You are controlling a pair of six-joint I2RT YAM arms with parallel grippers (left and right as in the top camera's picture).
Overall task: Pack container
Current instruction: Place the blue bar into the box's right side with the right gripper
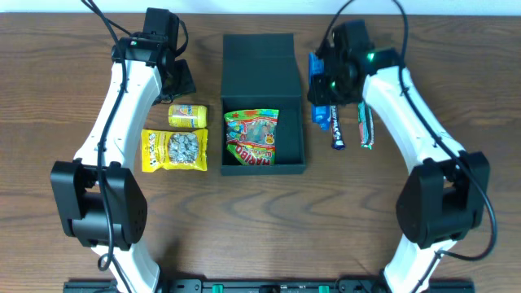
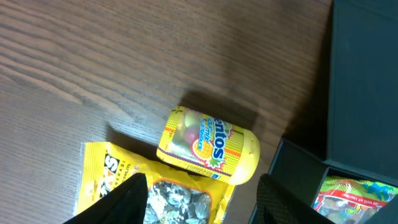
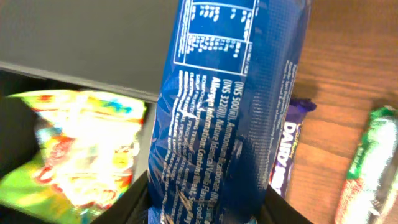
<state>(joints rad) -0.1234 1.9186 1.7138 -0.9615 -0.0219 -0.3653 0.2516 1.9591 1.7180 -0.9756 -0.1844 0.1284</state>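
The dark teal-green container (image 1: 262,155) sits open at the table's middle, its flap lid (image 1: 259,63) folded back. A colourful gummy bag (image 1: 252,137) lies inside; it also shows in the right wrist view (image 3: 74,149). My right gripper (image 3: 205,205) is shut on a blue snack packet (image 3: 230,106), held just right of the container's wall (image 1: 317,89). My left gripper (image 2: 202,199) is open above a yellow Mentos tub (image 2: 208,146) and a yellow candy bag (image 2: 168,196), both left of the container (image 1: 188,115) (image 1: 174,150).
A purple chocolate bar (image 1: 337,130) and a green-white bar (image 1: 366,124) lie on the wooden table right of the container. The purple bar (image 3: 287,149) and the green bar (image 3: 367,168) also show in the right wrist view.
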